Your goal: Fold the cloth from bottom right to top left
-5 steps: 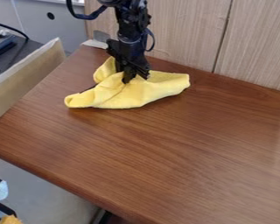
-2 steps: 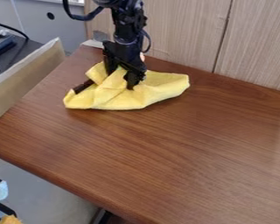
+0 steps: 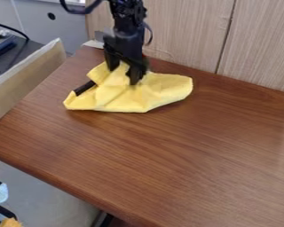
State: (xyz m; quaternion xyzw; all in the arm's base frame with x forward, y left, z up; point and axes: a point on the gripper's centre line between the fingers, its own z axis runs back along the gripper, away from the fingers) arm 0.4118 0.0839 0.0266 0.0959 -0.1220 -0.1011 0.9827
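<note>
Even, moderately bright light covers the scene; a pale, diffuse sheen lies toward the right of the bench (image 3: 186, 164). Soft shadow hugs the yellow cloth's (image 3: 124, 98) lower edge. Fine detail looks slightly soft throughout.

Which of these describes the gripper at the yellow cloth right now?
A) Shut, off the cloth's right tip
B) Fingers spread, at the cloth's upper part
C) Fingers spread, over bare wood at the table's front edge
B: the fingers stand apart, with yellow cloth showing between them.
</note>
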